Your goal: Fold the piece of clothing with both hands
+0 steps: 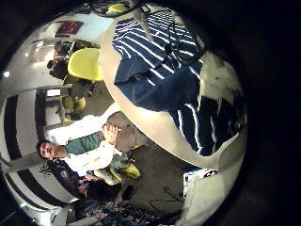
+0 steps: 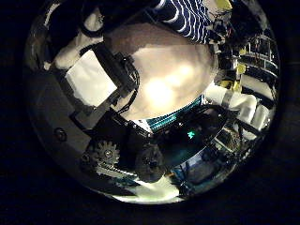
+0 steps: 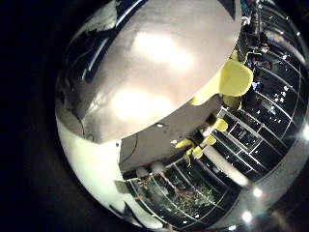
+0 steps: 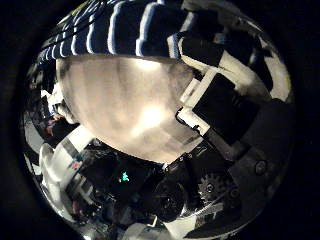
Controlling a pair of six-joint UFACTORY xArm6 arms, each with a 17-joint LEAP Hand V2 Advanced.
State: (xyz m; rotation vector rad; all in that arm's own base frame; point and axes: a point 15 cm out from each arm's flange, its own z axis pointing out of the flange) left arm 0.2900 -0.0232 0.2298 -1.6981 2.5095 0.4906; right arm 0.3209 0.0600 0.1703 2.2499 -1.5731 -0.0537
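A striped piece of clothing (image 1: 165,66) lies crumpled in a heap on a round table (image 1: 141,127). The right thumb side palm view shows it (image 4: 130,30) lying on the table (image 4: 140,105) past that hand. My left hand (image 2: 94,80) and my right hand (image 4: 215,85) hang above the table, away from the clothing. Their fingers look relaxed and hold nothing.
The table's rim (image 3: 145,130) drops to the floor close to the right hand.
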